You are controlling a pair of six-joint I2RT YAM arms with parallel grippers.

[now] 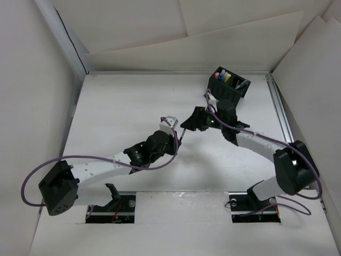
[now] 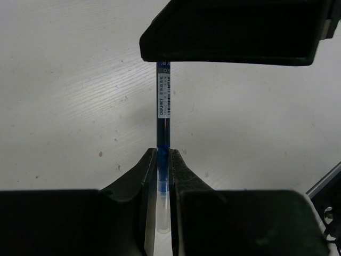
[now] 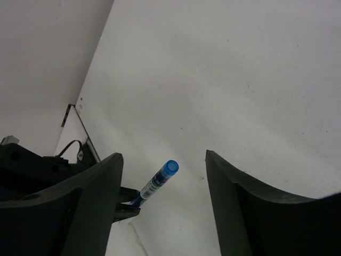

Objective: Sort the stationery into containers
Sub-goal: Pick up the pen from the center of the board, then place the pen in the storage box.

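Between left fingers (image 2: 130,184) sits a pen (image 2: 163,114), apparently blue.

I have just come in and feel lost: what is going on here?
The left hand is shut on a thin blue pen with a clear end. The pen's free end reaches between the fingers of the right hand, which is open. It looks like a handover, not yet done. The small black ribbed plastic organiser box stands at the back, right of centre, on the white table, already holding several coloured pens.
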